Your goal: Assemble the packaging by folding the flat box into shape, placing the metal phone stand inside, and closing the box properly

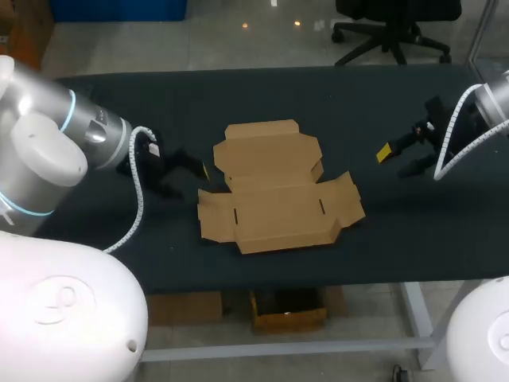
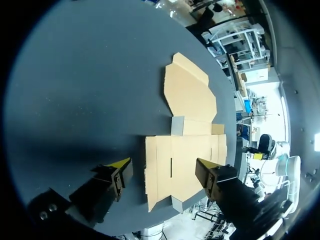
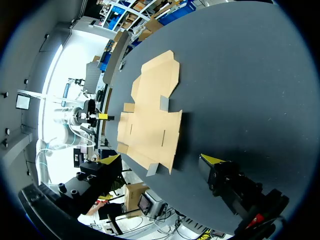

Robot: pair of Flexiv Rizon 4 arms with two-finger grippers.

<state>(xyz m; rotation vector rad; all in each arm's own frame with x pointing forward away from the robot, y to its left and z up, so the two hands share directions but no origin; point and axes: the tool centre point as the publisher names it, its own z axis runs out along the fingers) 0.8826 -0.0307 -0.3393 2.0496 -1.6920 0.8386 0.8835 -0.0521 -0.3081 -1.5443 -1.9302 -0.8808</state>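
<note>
While the flat box [image 1: 278,191] lies unfolded in the middle of the head view, its flaps spread out on the dark table [image 1: 119,103], some of its flaps and small tabs are partly raised. The left gripper [image 1: 187,177] sits at the centre left of the frame, near the box's left edge but not touching it, with its fingers spread and empty. The right gripper [image 1: 398,161] is at the centre right, well apart from the box, also spread and holding nothing. The metal phone stand is not visible anywhere on the table.

From the left wrist, the left gripper [image 2: 162,172] has its two yellow-tipped fingers wide apart. The flat box [image 2: 190,115] lies on the table ahead of them, with its near end in line with the gap, and neither finger touches the cardboard.

From the right wrist, the right gripper [image 3: 161,160] is just as wide and carries nothing. The flat box [image 3: 150,115] lies ahead of it and apart from both fingers, with its slots and its side tabs sticking up from the table.

I judge that the task has barely begun. No wall has been folded up, the stand has yet to come into sight, and the folding, loading and closing all remain to be done.
</note>
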